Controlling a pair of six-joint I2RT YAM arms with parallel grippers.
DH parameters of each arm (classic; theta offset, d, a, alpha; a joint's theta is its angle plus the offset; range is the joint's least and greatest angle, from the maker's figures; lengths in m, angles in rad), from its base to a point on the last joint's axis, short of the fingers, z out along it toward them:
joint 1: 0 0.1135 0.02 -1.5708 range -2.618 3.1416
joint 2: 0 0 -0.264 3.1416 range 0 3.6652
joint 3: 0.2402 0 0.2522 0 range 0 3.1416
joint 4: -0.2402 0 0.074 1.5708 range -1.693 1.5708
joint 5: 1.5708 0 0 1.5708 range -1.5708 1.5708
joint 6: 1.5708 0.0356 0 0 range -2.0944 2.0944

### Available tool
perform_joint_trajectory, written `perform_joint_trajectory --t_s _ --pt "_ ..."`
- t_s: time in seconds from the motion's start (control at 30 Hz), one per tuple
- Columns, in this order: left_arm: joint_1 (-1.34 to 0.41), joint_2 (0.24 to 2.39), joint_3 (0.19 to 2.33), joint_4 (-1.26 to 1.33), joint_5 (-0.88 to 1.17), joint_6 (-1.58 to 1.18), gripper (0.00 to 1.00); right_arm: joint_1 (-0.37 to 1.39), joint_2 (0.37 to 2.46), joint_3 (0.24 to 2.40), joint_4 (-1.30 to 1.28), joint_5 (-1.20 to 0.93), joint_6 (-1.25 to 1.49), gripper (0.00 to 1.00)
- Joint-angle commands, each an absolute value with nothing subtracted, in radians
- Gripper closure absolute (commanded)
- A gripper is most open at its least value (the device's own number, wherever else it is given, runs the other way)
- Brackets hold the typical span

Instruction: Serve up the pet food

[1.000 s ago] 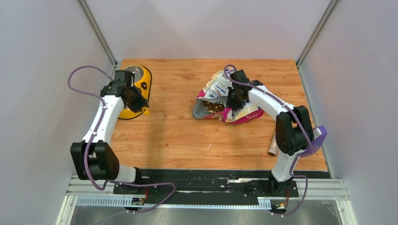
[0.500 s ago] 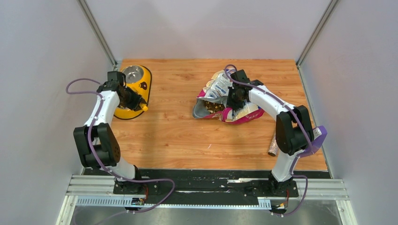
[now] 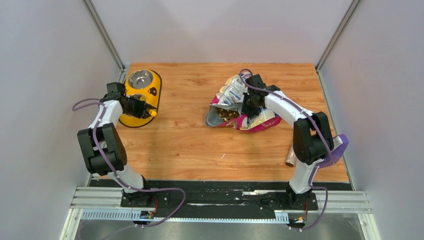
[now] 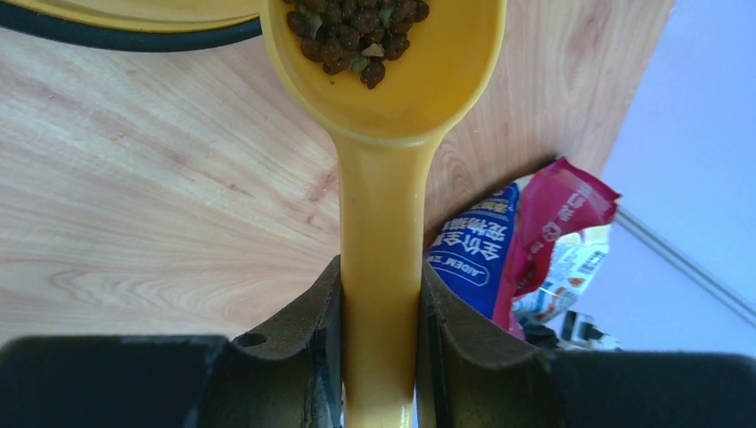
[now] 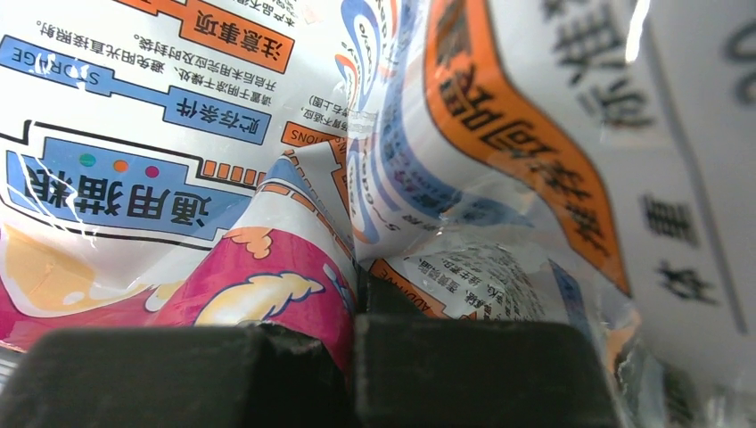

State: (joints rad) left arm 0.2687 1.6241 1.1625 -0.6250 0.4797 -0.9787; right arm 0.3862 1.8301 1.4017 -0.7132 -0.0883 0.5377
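Note:
My left gripper (image 3: 141,108) (image 4: 379,267) is shut on the handle of a yellow scoop (image 3: 152,113) (image 4: 383,160). The scoop holds brown kibble (image 4: 357,31) and sits tilted at the front right edge of the yellow feeder (image 3: 156,86) (image 4: 107,11). The feeder's steel bowl (image 3: 141,79) shows at the back. The pink, blue and white cat food bag (image 3: 260,120) (image 5: 267,134) lies crumpled at centre right, with kibble (image 3: 227,114) in its open mouth. It also shows in the left wrist view (image 4: 535,241). My right gripper (image 3: 248,106) (image 5: 357,303) is shut on a fold of the bag.
A slim speckled tube (image 3: 291,155) lies near the right arm, by the table's right edge. Grey walls close in the left, back and right sides. A black strip runs along the near edge.
My left arm has lowered and tilted its gripper, uncovering more of the steel bowl. The scoop stays by the feeder's front right edge. My right arm has not moved.

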Motion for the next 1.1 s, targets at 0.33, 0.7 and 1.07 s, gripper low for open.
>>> perform_joint_trajectory --t_s 0.33,0.7,1.07 --pt "0.361 1.596 1.067 -0.427 0.685 -1.268 1.0 0.352 1.882 1.448 -0.676 -0.023 0.558 1.0" --pt "0.381 1.523 1.027 -0.317 0.736 -1.453 1.0 0.352 1.892 1.456 -0.676 -0.032 0.562 1.0" --pt "0.409 1.484 0.974 -0.195 0.78 -1.584 1.0 0.352 1.889 1.459 -0.675 -0.028 0.561 1.0"
